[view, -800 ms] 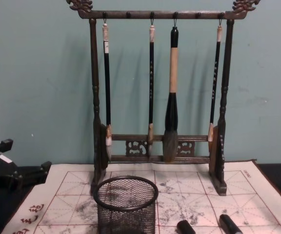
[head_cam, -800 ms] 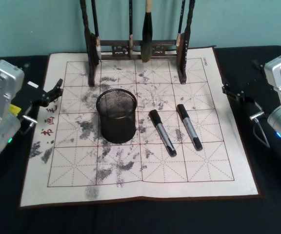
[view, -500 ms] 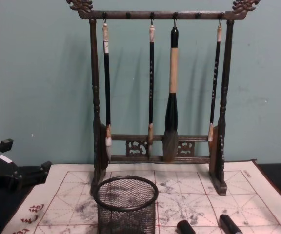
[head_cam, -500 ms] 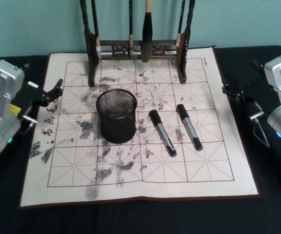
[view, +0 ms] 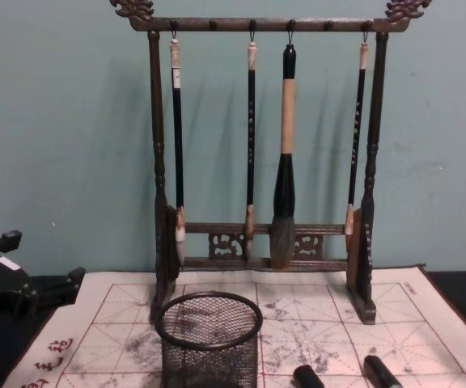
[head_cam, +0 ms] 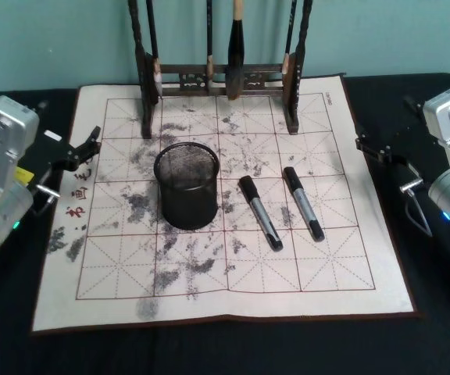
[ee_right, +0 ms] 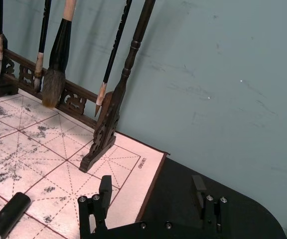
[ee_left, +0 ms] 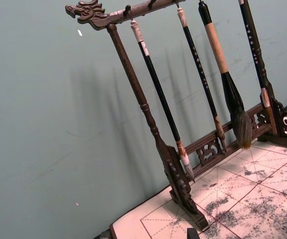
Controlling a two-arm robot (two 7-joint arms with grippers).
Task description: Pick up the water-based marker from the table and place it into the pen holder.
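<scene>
On the black counter (head_cam: 209,351) lies an ink-stained mat (head_cam: 233,289). Two like markers rest flat on it, side by side and apart: the inner marker (head_cam: 260,215) just right of the pen holder (head_cam: 187,195), the outer marker (head_cam: 304,203) farther right. I cannot tell which is water-based. The holder stands upright, its mouth free. The right gripper (ee_right: 152,191) waits off the mat's right edge with its jaws apart, and looks best placed to reach. It should probably turn crosswise to the slanted barrel, close at mid-length, lift above the rim, tip the marker upright and lower it without nudging the light cup. The left gripper (head_cam: 84,148) is parked at the mat's left edge, jaws apart. The brush rack (head_cam: 221,78) stands behind.
</scene>
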